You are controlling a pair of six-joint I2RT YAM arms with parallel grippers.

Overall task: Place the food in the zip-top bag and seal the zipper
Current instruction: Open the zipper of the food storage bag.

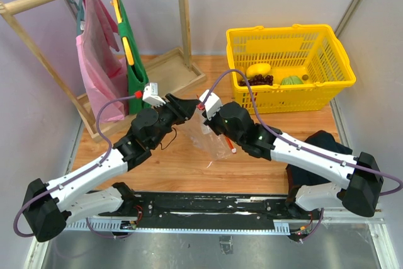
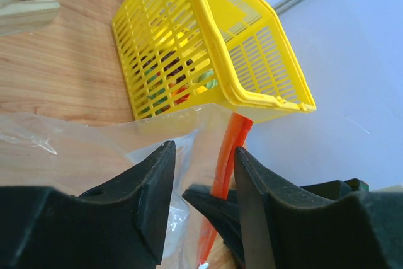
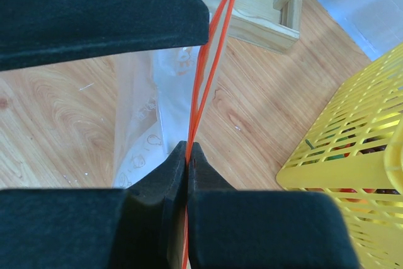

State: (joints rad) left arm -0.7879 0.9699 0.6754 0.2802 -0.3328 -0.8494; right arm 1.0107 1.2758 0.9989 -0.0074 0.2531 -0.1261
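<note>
The clear zip-top bag (image 1: 214,140) hangs between my two grippers over the wooden table. My right gripper (image 1: 204,114) (image 3: 189,146) is shut on its red-orange zipper (image 3: 208,61). My left gripper (image 1: 186,106) (image 2: 203,149) is open, its jaws either side of the zipper (image 2: 225,155), which runs close to the right finger. The bag (image 2: 75,149) looks empty. The food lies in the yellow basket (image 1: 280,31): a yellow piece (image 1: 259,69), a dark red berry bunch (image 1: 257,80) and a green piece (image 1: 291,81).
The basket (image 2: 214,36) (image 3: 352,149) stands at the back right. A wooden rack at the back left holds a pink bag (image 1: 94,61) and a green bag (image 1: 132,55) over its wooden base (image 1: 173,70). A dark object (image 1: 321,140) lies by the right arm.
</note>
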